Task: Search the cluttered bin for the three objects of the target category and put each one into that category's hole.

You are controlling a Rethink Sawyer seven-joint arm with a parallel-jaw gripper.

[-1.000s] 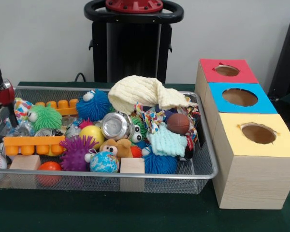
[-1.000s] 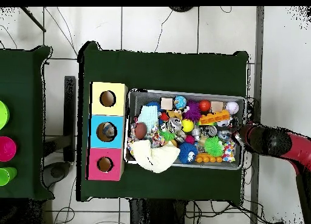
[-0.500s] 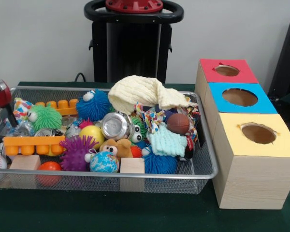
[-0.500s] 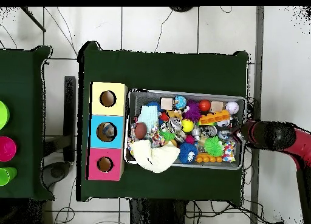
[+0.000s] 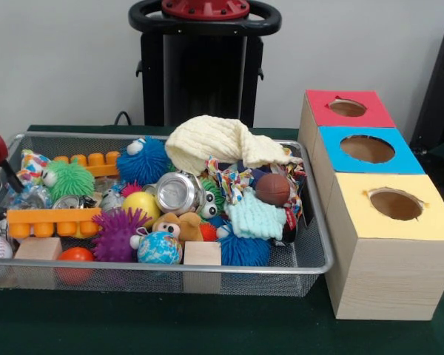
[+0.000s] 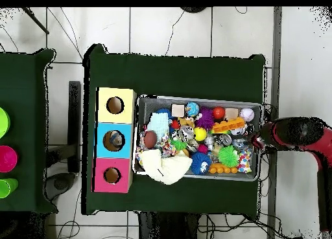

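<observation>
A: Bin status?
B: Wire mesh bin (image 5: pixel 311 266) on the green counter (image 5: pixel 207 325), packed with clutter: cream cloth (image 5: pixel 218 144) heaped at the back, crushed can (image 5: pixel 176 192) mid-pile, orange block (image 5: pixel 50 220), spiky balls, wooden cubes. I can't tell which three are the target ones.
A: Holes?
B: Three boxes in a row just beside the bin: red box (image 5: pixel 348 109), blue box (image 5: pixel 368 149), yellow box (image 5: pixel 394 205), each with a round hole on top.
A: Room?
B: White tiled floor (image 6: pixel 168 29) around the counter, cables trailing on it.
A: Change since a second ago?
B: My arm has turned a little at the bin's end; the clutter hasn't shifted.
A: Arm now?
B: My end effector (image 6: pixel 258 140) sits at the bin's end wall, outside the pile, arm (image 6: pixel 301 134) reaching in from the side. Its fingers are spread wide.
</observation>
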